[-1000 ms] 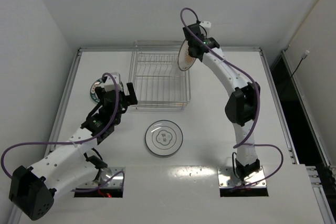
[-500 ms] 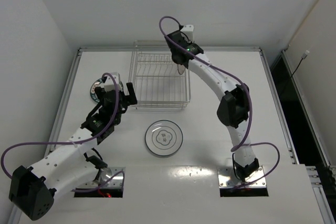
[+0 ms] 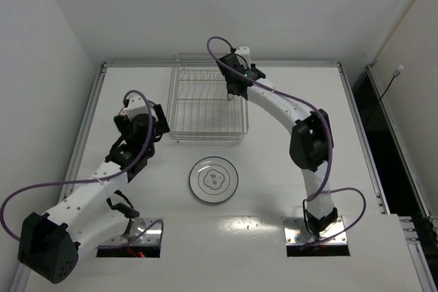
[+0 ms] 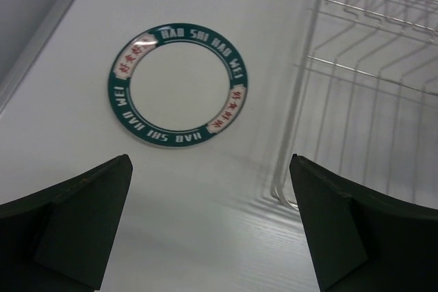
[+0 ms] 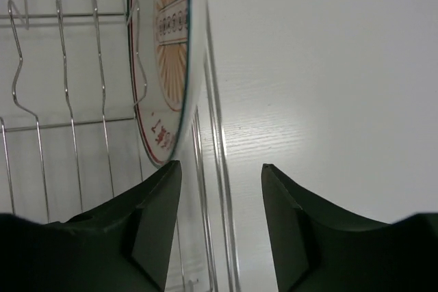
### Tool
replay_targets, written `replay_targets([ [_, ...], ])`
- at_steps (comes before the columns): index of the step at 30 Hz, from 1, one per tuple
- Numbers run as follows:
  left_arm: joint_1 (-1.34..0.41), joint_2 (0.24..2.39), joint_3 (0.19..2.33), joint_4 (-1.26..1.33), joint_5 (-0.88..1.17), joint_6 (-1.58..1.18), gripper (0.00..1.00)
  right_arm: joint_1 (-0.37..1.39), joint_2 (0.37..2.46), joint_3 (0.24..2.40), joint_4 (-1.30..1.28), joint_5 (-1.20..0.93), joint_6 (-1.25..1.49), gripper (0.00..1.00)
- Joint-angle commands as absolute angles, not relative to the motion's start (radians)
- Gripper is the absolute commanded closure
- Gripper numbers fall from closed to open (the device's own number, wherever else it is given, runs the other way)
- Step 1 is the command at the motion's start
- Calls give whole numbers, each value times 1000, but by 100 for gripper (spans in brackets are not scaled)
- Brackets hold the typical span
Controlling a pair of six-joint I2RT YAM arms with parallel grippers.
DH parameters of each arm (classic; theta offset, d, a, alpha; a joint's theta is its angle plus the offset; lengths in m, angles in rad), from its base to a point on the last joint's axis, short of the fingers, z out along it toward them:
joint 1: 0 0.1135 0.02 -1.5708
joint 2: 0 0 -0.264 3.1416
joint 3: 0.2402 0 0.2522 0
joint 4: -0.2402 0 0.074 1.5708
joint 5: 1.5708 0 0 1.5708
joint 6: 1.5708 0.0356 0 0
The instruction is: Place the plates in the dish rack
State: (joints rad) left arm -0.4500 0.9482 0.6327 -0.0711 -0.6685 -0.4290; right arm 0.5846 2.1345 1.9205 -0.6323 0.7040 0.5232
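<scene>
An orange-patterned plate [image 5: 171, 46] stands on edge in the right end of the wire dish rack [image 3: 205, 109]. My right gripper [image 5: 220, 169] is open just above it, over the rack's right rim, and the plate lies beyond its left finger, not between the jaws. A green-rimmed plate [image 4: 178, 85] with lettering lies flat on the table left of the rack [image 4: 369, 66]. My left gripper [image 4: 210, 169] hovers open above its near edge. In the top view that wrist [image 3: 140, 126] hides this plate. A third plate [image 3: 214, 180] with dark rings lies flat in front of the rack.
The table's raised left edge [image 4: 41, 32] runs close to the green-rimmed plate. The rack's other slots [image 5: 61, 66] hold nothing. White walls close in at the back and the left.
The right arm swung left with the orange plate, set it upright in the rack's right end and let go. The left gripper shifted left and back over the green-rimmed plate.
</scene>
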Motion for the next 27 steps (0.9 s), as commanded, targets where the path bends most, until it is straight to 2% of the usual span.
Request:
replay_targets([
  [1,-373,979,698,-78,-692,-483,0,552,1945,1873,-558,690,518,52],
  [4,-283,1049,744,-126,-655,-531,0,552,1772,1726,-500,632,528,45],
  [7,-180,1159,804,-160,-557,-563,0,563,1571,1519,-399,478,537,41],
  [11,-92,1313,874,-196,-502,-563,0,581,1416,1332,-388,298,592,41],
  [17,35,1558,1011,-287,-301,-529,0,630,1260,1184,-388,224,603,40],
  [21,106,1536,973,-253,-215,-600,0,640,1151,1056,-388,200,594,40],
  [27,331,1431,753,7,156,-742,0,640,1023,893,-347,138,582,40],
])
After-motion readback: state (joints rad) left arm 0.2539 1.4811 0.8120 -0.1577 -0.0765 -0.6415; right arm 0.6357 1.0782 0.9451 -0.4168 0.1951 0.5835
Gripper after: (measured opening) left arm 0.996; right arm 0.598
